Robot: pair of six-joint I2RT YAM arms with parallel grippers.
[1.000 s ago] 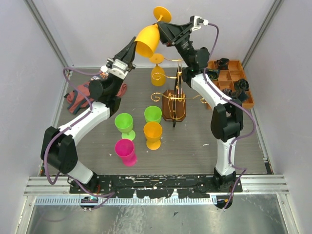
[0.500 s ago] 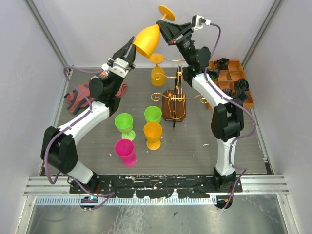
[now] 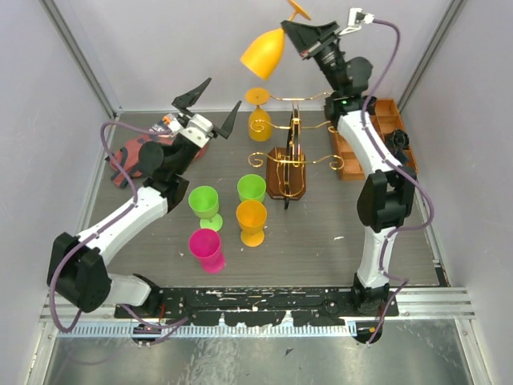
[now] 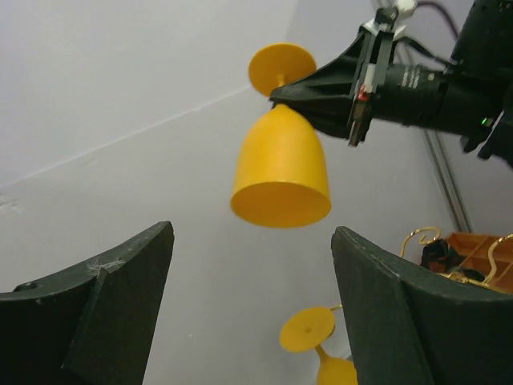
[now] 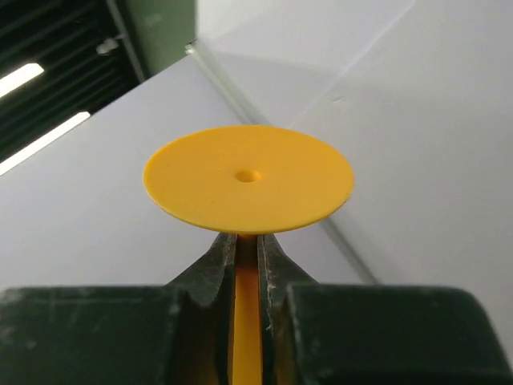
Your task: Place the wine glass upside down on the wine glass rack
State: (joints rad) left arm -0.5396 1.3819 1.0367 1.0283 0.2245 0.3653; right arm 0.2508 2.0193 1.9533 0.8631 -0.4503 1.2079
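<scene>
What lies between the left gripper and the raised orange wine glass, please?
Nothing; the left wrist view shows bare air between the left gripper and the wine glass.

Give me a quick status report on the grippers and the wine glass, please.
Left gripper open, empty. Right gripper shut on orange wine glass stem, bowl down, above the wine glass rack. Second orange glass already hangs on the rack.
</scene>
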